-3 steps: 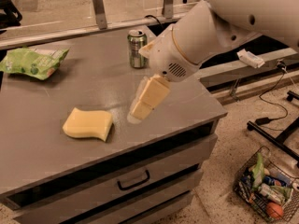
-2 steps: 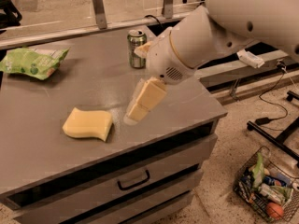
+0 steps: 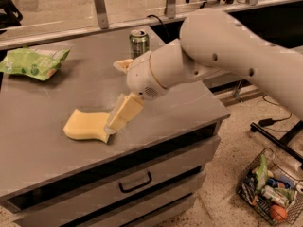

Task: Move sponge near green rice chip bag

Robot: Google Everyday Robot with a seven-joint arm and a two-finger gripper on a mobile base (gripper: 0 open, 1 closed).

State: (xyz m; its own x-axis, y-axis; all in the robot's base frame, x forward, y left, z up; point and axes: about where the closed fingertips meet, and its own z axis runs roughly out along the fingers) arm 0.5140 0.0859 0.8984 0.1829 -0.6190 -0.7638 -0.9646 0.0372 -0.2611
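Observation:
The sponge [image 3: 86,126], a pale yellow foam block with wavy edges, lies flat on the grey cabinet top [image 3: 57,103], left of the middle and towards the front. The green rice chip bag [image 3: 33,63] lies flat at the far left back of the same top, well apart from the sponge. My gripper [image 3: 112,125] hangs from the big white arm and points down and to the left. Its tip is at the sponge's right end, touching or just over it.
A green soda can [image 3: 138,42] stands at the back of the top. A small pale object [image 3: 123,65] lies behind my arm. A drawer handle [image 3: 135,182] is on the cabinet front. A wire basket [image 3: 268,193] of items sits on the floor at the right.
My gripper has moved left and down, from a gap to the right of the sponge to the sponge's right end. The sponge, bag and can have not moved.

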